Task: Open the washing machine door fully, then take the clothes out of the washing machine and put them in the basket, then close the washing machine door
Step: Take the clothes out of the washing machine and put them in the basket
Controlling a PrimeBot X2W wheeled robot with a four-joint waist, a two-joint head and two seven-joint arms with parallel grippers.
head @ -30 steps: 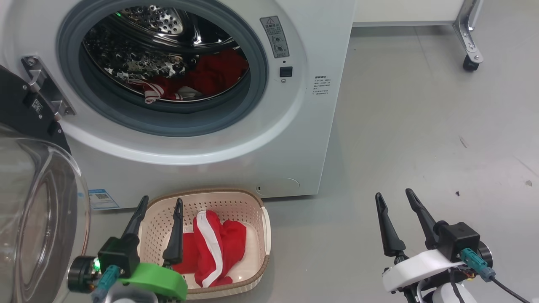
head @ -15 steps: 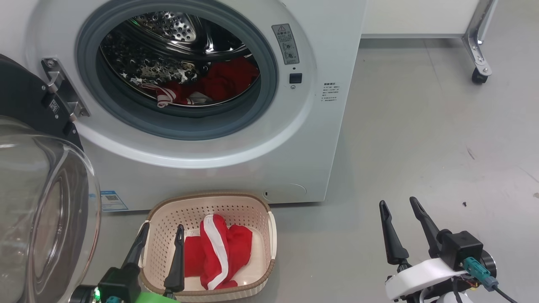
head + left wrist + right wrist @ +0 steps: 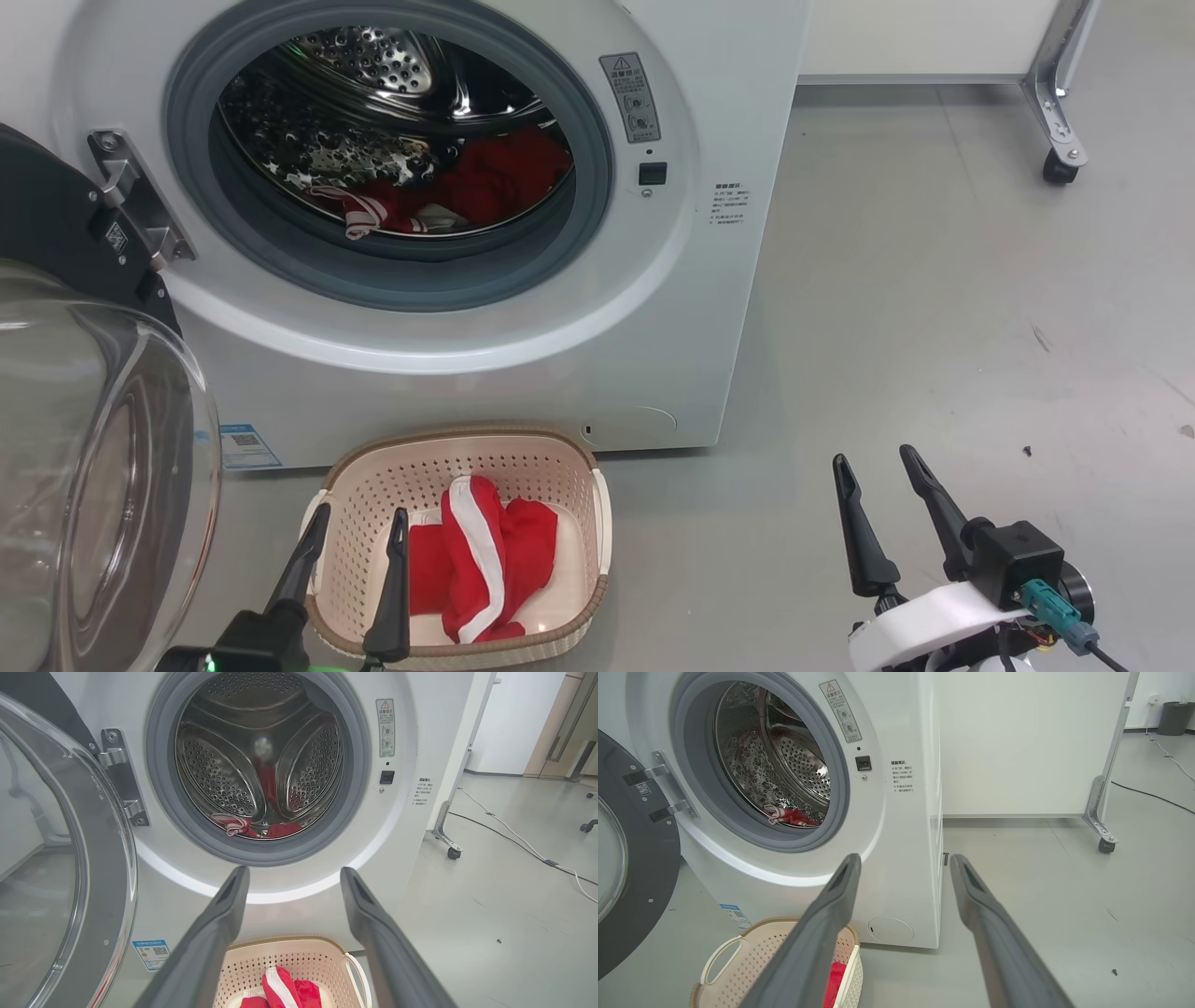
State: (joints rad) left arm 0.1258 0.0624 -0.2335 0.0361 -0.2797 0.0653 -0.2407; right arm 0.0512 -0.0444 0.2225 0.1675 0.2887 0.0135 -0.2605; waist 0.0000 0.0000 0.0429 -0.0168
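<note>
The washing machine (image 3: 560, 308) stands with its door (image 3: 93, 448) swung open at the left, glass bowl toward me. Red clothes with white stripes (image 3: 485, 177) lie at the bottom of the steel drum, also seen as clothes (image 3: 280, 829) and clothes (image 3: 794, 816). The cream basket (image 3: 569, 467) sits on the floor before the machine and holds another red-and-white garment (image 3: 485, 560). My left gripper (image 3: 361, 511) hangs open over the basket's near left part, empty, like the left gripper (image 3: 294, 870). My right gripper (image 3: 873, 455) stands open over bare floor to the right, as does the right gripper (image 3: 905, 857).
A white panel on a metal leg with a castor (image 3: 1055, 168) stands behind the machine at the right. Cables (image 3: 514, 835) run across the grey floor farther right. A dark bin (image 3: 1174, 716) stands far back. A small screw (image 3: 1027, 451) lies on the floor.
The head camera has shifted a little. My left gripper has drawn back toward me over the basket, its body now at the bottom edge. The right gripper has hardly moved.
</note>
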